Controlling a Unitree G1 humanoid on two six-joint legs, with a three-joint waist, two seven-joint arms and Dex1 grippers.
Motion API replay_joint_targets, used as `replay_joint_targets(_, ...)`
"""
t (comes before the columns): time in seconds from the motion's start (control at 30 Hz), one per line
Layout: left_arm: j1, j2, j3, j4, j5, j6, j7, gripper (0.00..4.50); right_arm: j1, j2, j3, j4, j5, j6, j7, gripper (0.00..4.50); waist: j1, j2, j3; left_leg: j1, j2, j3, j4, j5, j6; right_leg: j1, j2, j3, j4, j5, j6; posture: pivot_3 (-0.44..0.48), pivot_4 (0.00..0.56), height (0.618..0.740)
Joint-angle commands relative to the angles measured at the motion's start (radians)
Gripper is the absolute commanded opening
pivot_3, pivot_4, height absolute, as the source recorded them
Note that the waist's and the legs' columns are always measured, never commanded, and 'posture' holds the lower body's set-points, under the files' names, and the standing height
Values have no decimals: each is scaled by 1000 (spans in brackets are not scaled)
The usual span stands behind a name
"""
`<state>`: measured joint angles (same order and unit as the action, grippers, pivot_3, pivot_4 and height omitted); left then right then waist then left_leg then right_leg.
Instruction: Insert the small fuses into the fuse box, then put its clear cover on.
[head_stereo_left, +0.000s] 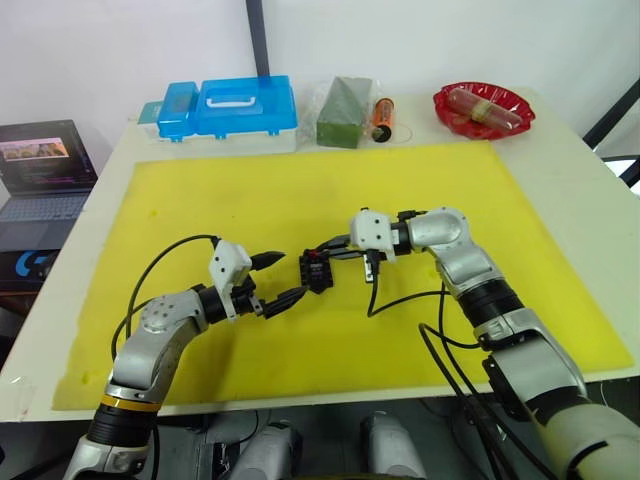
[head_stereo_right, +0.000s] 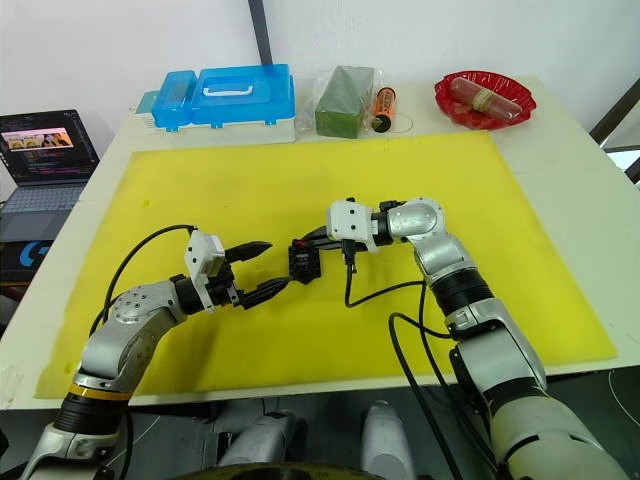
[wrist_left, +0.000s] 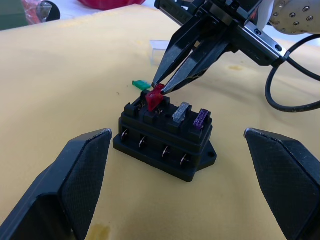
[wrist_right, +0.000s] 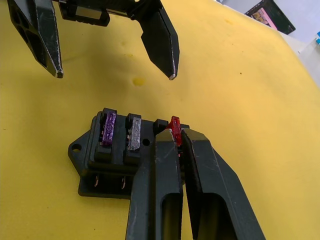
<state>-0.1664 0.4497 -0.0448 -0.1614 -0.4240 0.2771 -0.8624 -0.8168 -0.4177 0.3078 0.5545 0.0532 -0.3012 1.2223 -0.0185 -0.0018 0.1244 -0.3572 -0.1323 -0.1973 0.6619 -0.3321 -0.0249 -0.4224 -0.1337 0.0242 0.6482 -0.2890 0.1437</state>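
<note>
On the yellow mat (head_stereo_left: 300, 200), mid-table, sits the black fuse box (wrist_left: 165, 135) with a purple fuse (wrist_left: 200, 118) and a grey fuse (wrist_left: 181, 111) seated. My right gripper (wrist_left: 160, 89) pinches the red fuse (wrist_left: 154, 98), tilted over its slot. A green fuse (wrist_left: 140, 84) lies just beyond. My left gripper (head_stereo_left: 285, 278) is spread nearby.

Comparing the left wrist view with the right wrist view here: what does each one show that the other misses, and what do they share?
Left wrist view alone: the green fuse lying on the yellow mat behind the fuse box, and the clear cover farther back.

Right wrist view alone: the laptop at the table's edge.

Shared: the fuse box with purple fuse and grey fuse seated, the right pincer shut on the red fuse at a slot, the left pincer open.
</note>
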Motion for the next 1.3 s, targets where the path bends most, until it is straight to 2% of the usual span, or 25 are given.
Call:
replay_joint_targets(0.03,3,9,20,-41,-10,-3,5,4500,-25,7,-19,-14,6,-20,3,6,0,0,0,0,0,0,0,0,0,0,0,0,0,0,0,0,150,740)
replay_joint_targets(1.0,4,8,18,-37,-9,-8,8,4500,-29,6,-8,83,-49,-107,1,6,1,0,0,0,0,0,0,0,0,0,0,0,0,0,0,0,150,740)
replay_joint_targets(1.13,6,10,18,-38,-10,-8,7,4500,-26,6,-10,72,-45,-100,5,1128,0,0,0,0,0,0,0,0,0,0,0,0,0,0,0,0,150,740)
replay_joint_targets(1.3,3,12,19,-35,-9,-8,6,4500,-24,6,-14,58,-37,-83,13,1128,-1,0,0,0,0,0,0,0,0,0,0,0,0,0,0,0,150,740)
